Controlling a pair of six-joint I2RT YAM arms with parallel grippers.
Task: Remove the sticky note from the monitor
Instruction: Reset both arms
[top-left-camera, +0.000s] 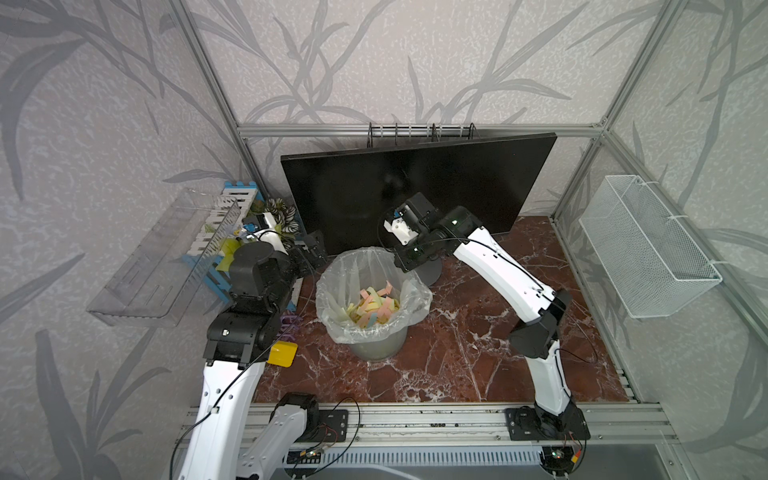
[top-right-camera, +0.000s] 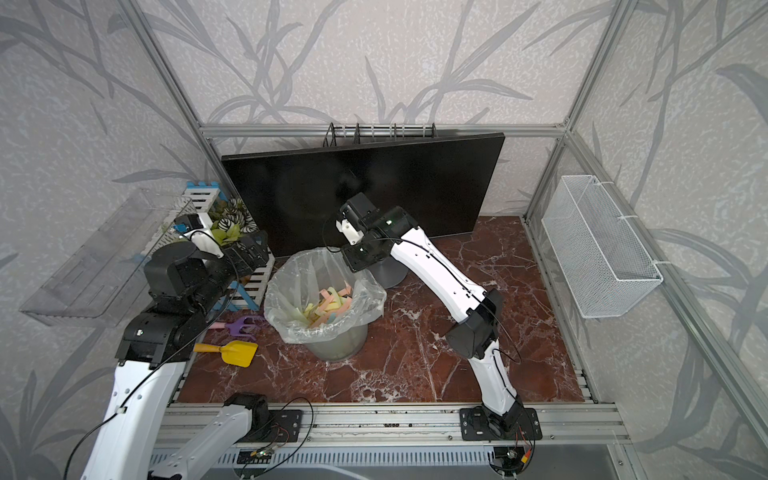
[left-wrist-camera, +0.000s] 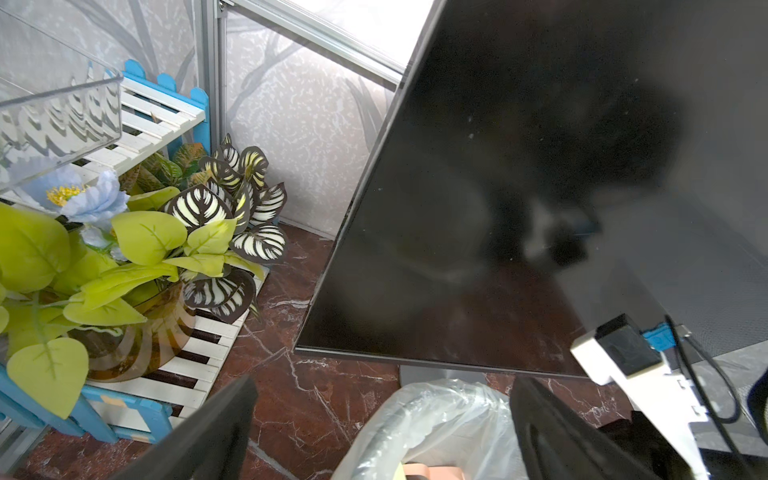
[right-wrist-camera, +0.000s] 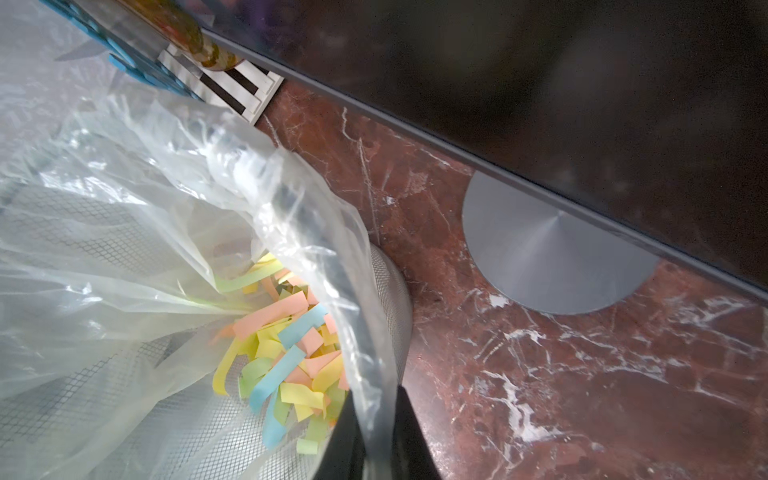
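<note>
The monitor (top-left-camera: 415, 183) (top-right-camera: 374, 178) (left-wrist-camera: 540, 166) (right-wrist-camera: 582, 62) stands at the back on its round grey stand (right-wrist-camera: 552, 257). Its black screen is bare where it shows, and the sticky note is out of view. In front stands a mesh bin (top-left-camera: 376, 349) (top-right-camera: 336, 349) with a clear plastic liner (right-wrist-camera: 124, 166), holding several coloured paper strips (right-wrist-camera: 286, 349). My right gripper (right-wrist-camera: 380, 440) is at the bin's far rim, shut on the liner's edge. My left gripper (top-left-camera: 309, 253) (left-wrist-camera: 384, 436) is open and holds nothing, left of the bin near the monitor's lower left corner.
A blue-and-white slatted shelf (top-left-camera: 237, 199) with fake plants (left-wrist-camera: 166, 232) stands at the back left. A clear tray (top-left-camera: 158, 266) hangs on the left wall, a white mesh basket (top-left-camera: 648, 245) on the right. A yellow toy shovel (top-right-camera: 239, 353) and purple rake (top-right-camera: 243, 324) lie left of the bin.
</note>
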